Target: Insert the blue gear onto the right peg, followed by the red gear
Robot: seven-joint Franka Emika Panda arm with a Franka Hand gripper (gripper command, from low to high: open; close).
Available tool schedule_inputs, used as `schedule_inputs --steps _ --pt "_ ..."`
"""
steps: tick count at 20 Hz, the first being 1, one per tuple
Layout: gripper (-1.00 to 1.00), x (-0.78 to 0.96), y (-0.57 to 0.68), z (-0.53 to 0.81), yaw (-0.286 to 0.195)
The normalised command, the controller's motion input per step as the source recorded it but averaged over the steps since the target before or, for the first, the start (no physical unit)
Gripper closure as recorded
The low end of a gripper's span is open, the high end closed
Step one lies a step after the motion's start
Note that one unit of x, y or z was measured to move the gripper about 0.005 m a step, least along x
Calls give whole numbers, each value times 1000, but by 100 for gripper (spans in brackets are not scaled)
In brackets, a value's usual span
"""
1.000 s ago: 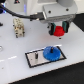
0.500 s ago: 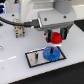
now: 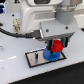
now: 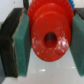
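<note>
My gripper [image 3: 57, 44] is shut on the red gear [image 3: 58, 46] and holds it just above the blue gear [image 3: 49, 54]. The blue gear lies flat on the right end of the grey black-edged plate [image 3: 34, 59]. The right peg's tip shows above the blue gear. In the wrist view the red gear [image 4: 50, 37] fills the middle, its hub hole facing the camera, clamped between two green pads [image 4: 20, 44]. The gripper [image 4: 50, 41] is closed around it.
The plate lies on a white table [image 3: 15, 72]. The arm's white body [image 3: 47, 17] and a black cable [image 3: 15, 34] hang over the far side. The plate's left part is grey with a small dark peg on it.
The gripper with the red gear has come down over the last second, closer to the blue gear. The blue gear and plate have not moved.
</note>
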Motion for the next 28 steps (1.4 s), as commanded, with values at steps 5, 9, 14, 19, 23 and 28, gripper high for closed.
schedule_inputs --steps 5,9,14,19,23,28 --pt "100 155 -75 -104 0" --pt "100 24 26 150 0" --pt "100 0 -38 246 0" --pt "100 150 -78 152 0" --pt "100 111 -214 -212 0" --pt "100 111 -261 -246 0"
